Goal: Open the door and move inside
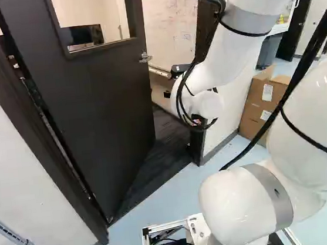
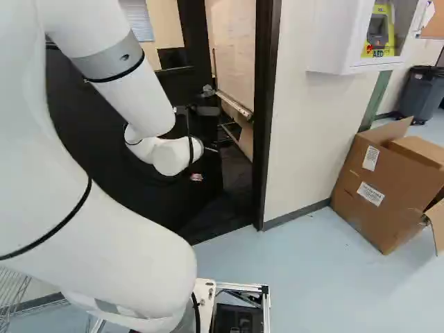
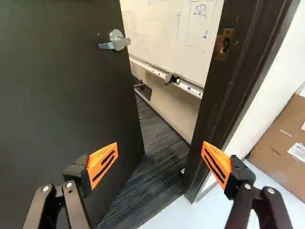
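Standing ajar, the dark door (image 1: 102, 106) lies ahead and to the left of the gripper (image 2: 196, 177); its fingers are spread wide, holding nothing; the door frame (image 2: 266, 118) rises ahead and rightward; farther right, a cardboard box (image 2: 388, 187).

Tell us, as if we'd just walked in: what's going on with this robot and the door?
A robot arm on a moving base is at a doorway. The dark door stands partly open, and its lever handle is not gripped. The gripper is open and holds nothing; whether a finger brushes the door, I can't tell. Past the gap are dark carpet and a whiteboard. The base is on the pale floor outside, not yet through.
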Available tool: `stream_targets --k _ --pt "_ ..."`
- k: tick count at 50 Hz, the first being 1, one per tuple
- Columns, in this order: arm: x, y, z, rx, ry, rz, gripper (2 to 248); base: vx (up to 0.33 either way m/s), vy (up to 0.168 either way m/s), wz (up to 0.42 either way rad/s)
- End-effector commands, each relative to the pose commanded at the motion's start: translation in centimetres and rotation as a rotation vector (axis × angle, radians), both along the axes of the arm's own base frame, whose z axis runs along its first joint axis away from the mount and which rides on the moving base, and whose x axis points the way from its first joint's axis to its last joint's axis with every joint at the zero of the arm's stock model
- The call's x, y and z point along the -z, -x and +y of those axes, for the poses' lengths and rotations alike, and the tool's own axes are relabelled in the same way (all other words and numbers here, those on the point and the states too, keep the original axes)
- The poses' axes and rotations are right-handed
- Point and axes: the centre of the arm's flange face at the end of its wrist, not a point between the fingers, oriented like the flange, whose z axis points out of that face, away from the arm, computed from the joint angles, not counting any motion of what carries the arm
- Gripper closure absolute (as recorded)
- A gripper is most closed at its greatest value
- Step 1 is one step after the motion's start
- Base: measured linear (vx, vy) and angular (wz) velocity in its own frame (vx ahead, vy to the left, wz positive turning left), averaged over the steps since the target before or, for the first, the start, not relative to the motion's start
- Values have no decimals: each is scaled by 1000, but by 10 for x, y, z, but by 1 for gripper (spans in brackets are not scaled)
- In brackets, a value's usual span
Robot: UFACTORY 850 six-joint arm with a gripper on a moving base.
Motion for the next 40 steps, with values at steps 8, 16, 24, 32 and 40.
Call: stream_targets --k 8,16,24,32,40 --pt "0 0 0 0 0 0 3 29 39 193" --pt "0 0 0 0 0 0 3 30 41 203" --pt "0 0 0 0 0 0 3 37 50 235" --pt "0 0 0 0 0 0 3 37 50 250" --pt "0 0 0 0 0 0 3 44 57 304"
